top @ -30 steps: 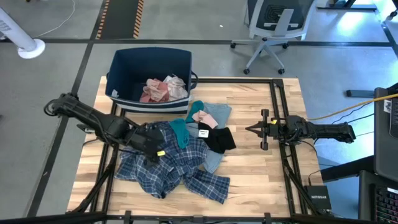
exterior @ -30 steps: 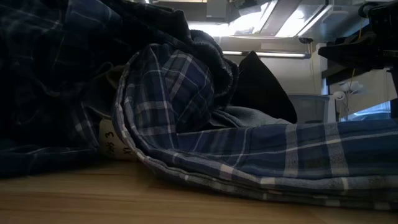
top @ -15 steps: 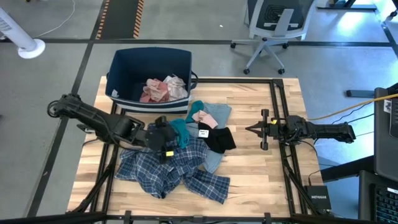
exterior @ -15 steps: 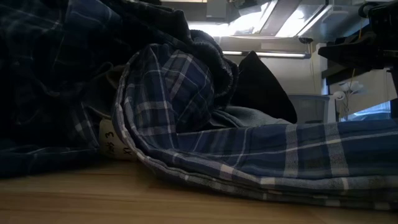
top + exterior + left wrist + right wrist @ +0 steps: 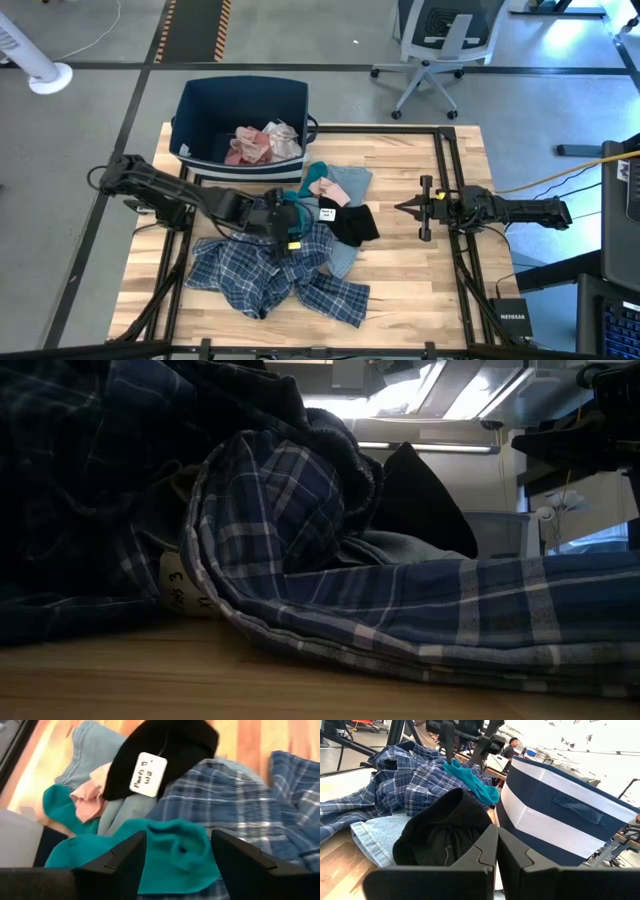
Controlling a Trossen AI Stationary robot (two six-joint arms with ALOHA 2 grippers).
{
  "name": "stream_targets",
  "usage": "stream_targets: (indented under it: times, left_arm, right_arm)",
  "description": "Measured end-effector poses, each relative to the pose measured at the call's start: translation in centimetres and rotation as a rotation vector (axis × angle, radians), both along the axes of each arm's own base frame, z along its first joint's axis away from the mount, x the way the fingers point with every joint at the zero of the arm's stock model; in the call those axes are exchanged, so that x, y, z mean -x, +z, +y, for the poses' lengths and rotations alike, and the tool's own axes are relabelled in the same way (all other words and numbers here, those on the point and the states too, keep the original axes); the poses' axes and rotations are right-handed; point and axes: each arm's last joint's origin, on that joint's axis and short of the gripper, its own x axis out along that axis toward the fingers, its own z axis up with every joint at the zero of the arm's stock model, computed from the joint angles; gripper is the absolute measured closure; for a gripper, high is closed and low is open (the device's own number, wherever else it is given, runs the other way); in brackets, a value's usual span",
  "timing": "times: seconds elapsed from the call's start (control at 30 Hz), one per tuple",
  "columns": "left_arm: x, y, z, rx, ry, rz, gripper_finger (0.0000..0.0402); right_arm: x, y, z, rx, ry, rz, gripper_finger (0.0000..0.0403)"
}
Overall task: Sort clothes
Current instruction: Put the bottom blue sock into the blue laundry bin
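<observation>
Left gripper (image 5: 292,226) hangs with fingers spread wide directly over the teal piece (image 5: 170,851), which lies on the upper edge of the large blue-white plaid shirt (image 5: 275,272) in the middle of the table (image 5: 400,290); nothing is held between its fingers (image 5: 120,862). Behind the pile, the dark blue bin (image 5: 200,115) holds pink pieces (image 5: 247,146) and a white shirt (image 5: 283,138), while the small black item (image 5: 350,223) with its paper tag (image 5: 148,767) lies just right of the teal piece, next to the light grey-blue garment (image 5: 350,182). Right gripper (image 5: 400,208) waits well apart at the table's right side, fingers pressed together and empty.
</observation>
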Motion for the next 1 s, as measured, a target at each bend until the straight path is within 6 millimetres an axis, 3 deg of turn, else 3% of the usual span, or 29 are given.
stream_targets:
  times: [0.43,0.73,1.0]
  left_arm:
    - [-0.2,-0.3,-0.1,0.122,-0.046,0.027,0.0183]
    - [-0.4,-0.7,-0.2,0.114,-0.063,0.046,0.0186]
    - [-0.7,-1.1,-0.2,0.084,-0.091,0.058,0.0278]
  right_arm:
    - [0.0,0.0,0.0,0.000,0.000,0.000,0.0386]
    - [0.0,0.0,0.0,0.000,0.000,0.000,0.0386]
    - [0.0,0.0,0.0,0.000,0.000,0.000,0.0386]
